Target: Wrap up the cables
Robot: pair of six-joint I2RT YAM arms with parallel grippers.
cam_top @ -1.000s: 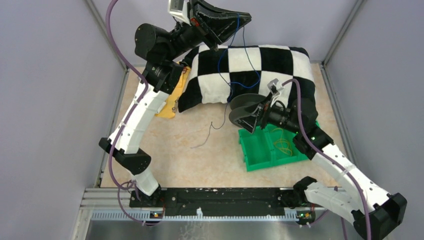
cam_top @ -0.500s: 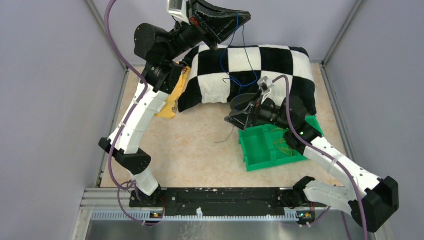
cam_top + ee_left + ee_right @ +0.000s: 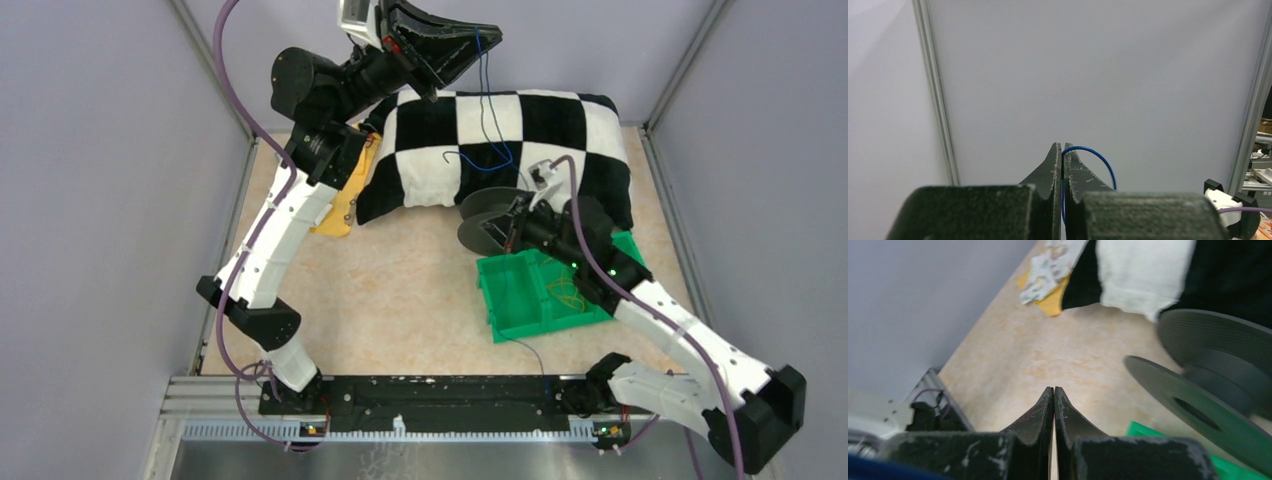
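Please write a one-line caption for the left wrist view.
Left gripper shut on a thin blue cable before a grey wall.

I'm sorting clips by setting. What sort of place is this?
Probably a robotics lab test cell, not a home: plain grey partition walls enclose a small table, and the left arm and right arm are bolted to a black rail at its near edge.

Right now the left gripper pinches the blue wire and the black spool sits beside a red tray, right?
The tray is green, not red, as the top view shows. The left gripper does pinch the blue wire, with the spool beside the tray.
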